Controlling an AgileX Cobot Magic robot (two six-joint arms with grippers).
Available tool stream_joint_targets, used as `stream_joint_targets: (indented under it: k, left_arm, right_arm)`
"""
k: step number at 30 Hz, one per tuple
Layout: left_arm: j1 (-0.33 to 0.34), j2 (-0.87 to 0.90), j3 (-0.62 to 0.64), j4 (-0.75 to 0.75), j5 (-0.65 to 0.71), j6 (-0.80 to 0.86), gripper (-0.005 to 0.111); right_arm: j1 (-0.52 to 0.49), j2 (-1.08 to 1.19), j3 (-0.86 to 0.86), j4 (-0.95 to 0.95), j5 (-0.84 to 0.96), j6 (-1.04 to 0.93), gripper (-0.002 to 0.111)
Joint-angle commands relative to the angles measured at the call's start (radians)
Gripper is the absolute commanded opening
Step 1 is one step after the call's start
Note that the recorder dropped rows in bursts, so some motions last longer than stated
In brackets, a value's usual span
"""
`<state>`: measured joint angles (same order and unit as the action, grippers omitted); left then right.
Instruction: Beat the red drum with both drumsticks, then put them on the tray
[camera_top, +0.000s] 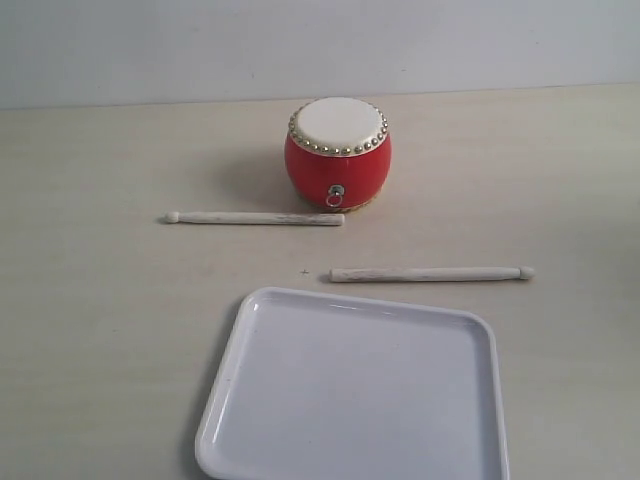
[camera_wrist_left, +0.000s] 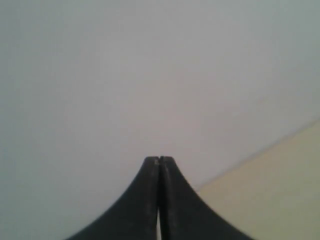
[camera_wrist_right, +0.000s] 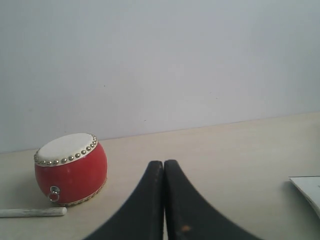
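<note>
Start of task, judging by the layout: both drumsticks are being seen flat on the table (camera_top: 90, 330), and nothing is being lifted.

L stick (camera_top: 255, 217) is being shown just in front of the red drum (camera_top: 338, 152). Its long axis is running side to side across the ext. view, w/ bead tip pointing left and butt end near the drum's base. R stick (camera_top: 430, 273) is being shown btwn drum and tray (camera_top: 360, 303), approx. parallel to the first, w/ bead tip pointing right. No contact is being made w/ drum, tray or the other stick.

L gripper (camera_wrist_left: 159, 161) is being shown w/ fingers pressed together and nothing gripped. Only wall (camera_wrist_left: 100, 75) and a strip of table are being seen past it. R gripper (camera_wrist_right: 163, 164) is likewise being shown clenched on nothing, w/ the drum ahead of it and well apart.

Judgement: each stick is prob. being left for the arm on its own side. As both axes are running side to side, the jaws are needing to be opened and set across the shaft, prob. on the butt half, so the bead is being left free for beating.
</note>
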<state>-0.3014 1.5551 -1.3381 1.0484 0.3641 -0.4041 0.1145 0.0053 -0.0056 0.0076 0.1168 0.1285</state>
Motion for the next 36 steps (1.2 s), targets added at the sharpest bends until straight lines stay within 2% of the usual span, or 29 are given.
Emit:
stream_joint_targets:
  k: [1, 2, 4, 7, 9, 11, 15, 18, 20, 23, 26, 32, 36]
  left_arm:
    - [-0.057, 0.046, -0.011, -0.724, 0.236, 0.761, 0.000]
    - [-0.086, 0.079, -0.011, -0.893, 0.366, 1.027, 0.000]
    - [-0.135, 0.118, -0.011, -1.072, 0.451, 1.263, 0.000]
    - [-0.232, 0.159, -0.011, -1.119, 0.462, 1.315, 0.000]
    - [-0.328, 0.195, -0.011, -1.119, 0.460, 1.342, 0.000]
    - [-0.385, 0.230, -0.013, -1.119, 0.444, 1.346, 0.000]
    - [-0.454, 0.289, -0.013, -1.127, 0.415, 1.346, 0.000]
    - [-0.474, 0.320, -0.015, -1.138, 0.380, 1.342, 0.000]
    - [-0.479, 0.349, -0.043, -1.131, 0.383, 1.284, 0.000]
    - [-0.479, 0.415, -0.141, -1.123, 0.491, 1.172, 0.000]
    - [-0.479, 0.466, -0.255, -1.125, 0.607, 1.172, 0.000]
    - [-0.479, 0.495, -0.384, -1.195, 0.646, 1.237, 0.000]
    - [-0.476, 0.524, -0.392, -1.248, 0.616, 1.237, 0.000]
  right_arm:
    - [0.003, -0.005, 0.006, -0.008, -0.007, 0.000, 0.000]
    - [0.003, -0.005, 0.006, -0.008, -0.007, 0.000, 0.000]
    - [0.003, -0.005, 0.006, -0.008, -0.007, 0.000, 0.000]
    - [0.003, -0.005, 0.006, -0.008, -0.007, 0.000, 0.000]
    - [0.003, -0.005, 0.006, -0.008, -0.007, 0.000, 0.000]
    - [0.003, -0.005, 0.006, -0.008, -0.007, 0.000, 0.000]
    - [0.003, -0.005, 0.006, -0.008, -0.007, 0.000, 0.000]
    - [0.003, -0.005, 0.006, -0.008, -0.007, 0.000, 0.000]
    - [0.003, -0.005, 0.006, -0.008, -0.007, 0.000, 0.000]
    - [0.003, -0.005, 0.006, -0.008, -0.007, 0.000, 0.000]
    - [0.003, -0.005, 0.006, -0.008, -0.007, 0.000, 0.000]
    - [0.003, -0.005, 0.006, -0.008, -0.007, 0.000, 0.000]
    - [0.003, -0.005, 0.006, -0.008, -0.007, 0.000, 0.000]
